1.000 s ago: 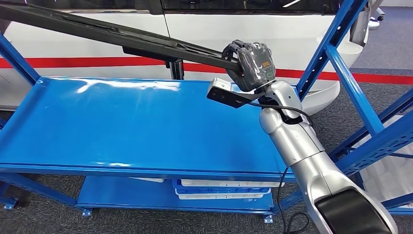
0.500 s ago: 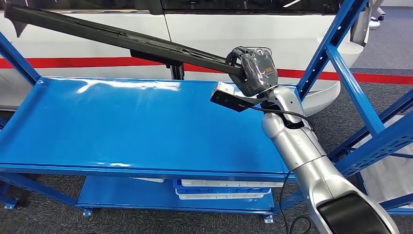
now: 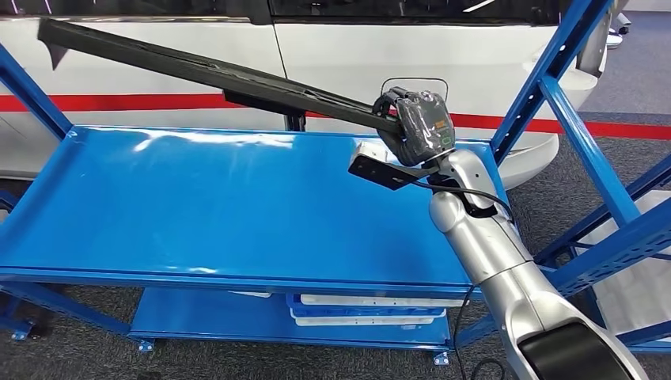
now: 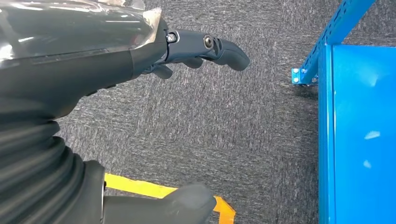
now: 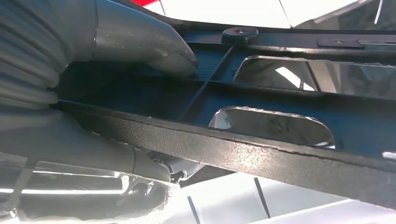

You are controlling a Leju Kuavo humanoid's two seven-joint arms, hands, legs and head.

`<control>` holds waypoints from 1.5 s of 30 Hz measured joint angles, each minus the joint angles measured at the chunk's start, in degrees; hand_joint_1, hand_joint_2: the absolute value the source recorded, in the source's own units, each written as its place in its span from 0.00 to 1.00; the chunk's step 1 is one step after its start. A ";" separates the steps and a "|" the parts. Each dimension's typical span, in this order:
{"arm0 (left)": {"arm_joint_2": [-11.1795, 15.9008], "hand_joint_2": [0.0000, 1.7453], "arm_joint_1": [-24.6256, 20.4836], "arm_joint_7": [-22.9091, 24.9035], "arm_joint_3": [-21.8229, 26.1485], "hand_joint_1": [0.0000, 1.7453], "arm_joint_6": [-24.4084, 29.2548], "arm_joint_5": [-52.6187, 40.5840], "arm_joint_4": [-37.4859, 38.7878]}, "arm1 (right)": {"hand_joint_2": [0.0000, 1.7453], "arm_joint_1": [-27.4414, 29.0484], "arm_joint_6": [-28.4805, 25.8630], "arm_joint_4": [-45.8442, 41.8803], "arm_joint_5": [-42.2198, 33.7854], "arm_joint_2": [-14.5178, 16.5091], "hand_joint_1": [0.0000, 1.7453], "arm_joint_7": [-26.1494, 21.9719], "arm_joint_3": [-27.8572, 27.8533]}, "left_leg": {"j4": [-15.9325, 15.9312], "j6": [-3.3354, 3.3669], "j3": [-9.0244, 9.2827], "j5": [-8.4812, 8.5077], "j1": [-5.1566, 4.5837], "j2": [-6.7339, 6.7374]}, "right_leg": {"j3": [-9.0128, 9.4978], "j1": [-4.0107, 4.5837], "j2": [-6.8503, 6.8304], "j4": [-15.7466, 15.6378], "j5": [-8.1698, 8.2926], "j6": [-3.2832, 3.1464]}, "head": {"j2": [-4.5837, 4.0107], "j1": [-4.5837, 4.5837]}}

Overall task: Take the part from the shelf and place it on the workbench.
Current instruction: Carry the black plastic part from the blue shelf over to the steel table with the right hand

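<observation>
A silver jointed right arm point(image 3: 494, 245) with a black cable ends in a dark hand point(image 3: 417, 127), seemingly plastic-wrapped, in the frame's upper right.

The long black part point(image 3: 214, 75) is hanging above the blue shelf's point(image 3: 198, 214) back edge. It is slanting upward toward the back-left corner, touching nothing of the shelf.

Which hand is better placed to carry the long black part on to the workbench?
The right. The right hand already grips one end of the long black part, held clear above the blue shelf. The left hand hangs open over the carpet, holding nothing.
</observation>
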 joint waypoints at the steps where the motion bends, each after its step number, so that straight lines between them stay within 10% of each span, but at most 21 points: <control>1: -0.01 1.00 0.00 0.07 -0.03 0.00 -0.08 -0.08 0.00 | 1.00 0.07 0.00 -0.04 -0.05 -0.13 1.00 0.01 -0.09 | 0.12 -0.09 -0.01 -0.03 -0.01 -0.07 | 1.83 0.02 -0.01 -4.18 1.86 0.22 | 0.00 0.03; 4: 0.03 1.00 -0.06 0.21 -0.05 0.00 -0.20 -0.35 0.00 | 1.00 0.04 0.00 -0.21 -0.44 -0.33 1.00 0.02 -0.43 | 0.72 -0.83 -0.27 -0.21 -0.34 -0.11 | 5.89 0.38 0.06 -12.89 5.71 -0.41 | -0.01 -0.03; 8: 0.09 1.00 -0.11 0.44 -0.12 0.00 -0.23 -0.78 0.00 | 1.00 0.05 -0.01 -0.29 -0.66 -0.52 1.00 0.02 -0.88 | 1.61 -2.17 -0.83 -0.88 0.02 -0.01 | 5.72 0.34 0.08 -13.25 6.67 -2.02 | 0.00 -0.09; 12: 0.24 1.00 -0.45 0.87 -0.48 0.00 -0.33 -1.12 0.00 | 1.00 0.07 -0.01 -0.37 -0.68 -0.55 1.00 0.02 -1.01 | 12.90 -3.28 -4.95 -8.74 0.31 0.49 | 4.86 0.27 -0.10 -13.44 7.66 -3.38 | 0.01 -0.40; 14: 0.28 1.00 -0.61 1.04 -0.68 0.00 -0.35 -1.18 0.00 | 1.00 0.20 -0.01 -0.36 -0.67 -0.59 1.00 0.02 -1.01 | 15.85 -3.42 -5.31 -9.96 0.39 0.66 | 4.11 0.38 -0.19 -13.38 8.20 -3.45 | 0.01 -0.41; 19: 0.40 1.00 -1.29 1.49 -0.98 0.00 -0.48 -1.75 0.00 | 1.00 0.08 -0.12 -0.41 -0.73 -0.66 1.00 -0.08 -1.29 | 2.06 -2.70 3.82 -5.40 0.45 0.71 | 2.75 0.70 -0.23 -13.22 9.79 -2.33 | 0.01 -0.30; 23: 0.37 1.00 -1.39 3.27 -1.61 0.00 -1.67 -2.95 0.08 | 1.00 0.00 -0.27 -0.42 -1.06 -0.77 1.00 -0.59 -1.55 | 1.26 -0.72 3.15 -3.71 -0.20 0.67 | 1.91 0.78 -0.29 -13.05 10.24 -0.90 | 0.00 -0.14; 28: 0.33 1.00 -1.26 4.61 -2.27 0.00 -2.66 -3.54 0.16 | 1.00 0.33 -0.32 -0.38 -0.95 -1.10 1.00 -0.89 -1.86 | 1.08 0.88 -0.16 -0.74 -0.41 0.93 | -3.44 0.74 -0.28 2.68 0.27 -1.93 | 0.01 0.17; 30: 0.30 1.00 -1.07 4.84 -2.55 0.00 -2.97 -3.77 0.20 | 1.00 0.63 -0.33 -0.37 -0.86 -1.16 1.00 -0.95 -1.87 | 1.14 0.84 -1.52 0.27 -0.56 0.89 | -1.53 0.86 -0.27 3.47 -0.07 -1.31 | 0.00 0.19; 34: -0.01 1.00 -0.49 5.52 -2.81 0.00 -4.41 -3.91 0.27 | 1.00 0.31 -0.34 -0.38 -0.73 -1.08 1.00 -1.13 -1.95 | 1.20 0.20 -3.23 2.07 -0.92 0.83 | 9.53 1.58 -0.28 -11.19 1.90 -1.57 | 0.00 0.13; 37: -0.19 1.00 0.02 5.93 -2.83 0.00 -5.37 -3.54 0.43 | 1.00 0.00 -0.38 -0.37 -0.75 -0.98 1.00 -1.25 -2.02 | 1.00 -0.80 -3.60 3.20 -0.87 0.91 | 10.60 1.71 -0.29 -13.78 2.42 -2.54 | 0.00 0.15; 39: -0.24 1.00 0.38 6.04 -2.83 0.00 -5.54 -3.42 0.56 | 1.00 -0.11 -0.39 -0.34 -0.74 -0.86 1.00 -1.25 -2.03 | 2.26 -1.61 -4.40 1.35 -0.62 0.89 | 10.05 1.14 -0.45 -14.23 3.49 -3.53 | 0.01 0.12; 43: -0.25 1.00 0.72 7.17 -2.83 0.00 -7.03 -3.10 0.70 | 1.00 -0.17 -0.40 -0.31 -0.74 -0.48 1.00 -1.39 -1.99 | 14.85 -3.34 -8.10 -8.28 0.35 0.89 | 7.48 0.73 -0.75 -14.39 6.05 -4.35 | 0.01 0.04; 45: -0.28 1.00 0.96 8.16 -2.83 0.00 -8.25 -3.00 0.76 | 1.00 -0.11 -0.40 -0.25 -0.74 -0.48 1.00 -1.51 -1.98 | 17.50 -4.10 -7.34 -7.72 1.05 0.93 | 5.95 0.57 -0.82 -14.25 7.17 -3.91 | 0.00 0.04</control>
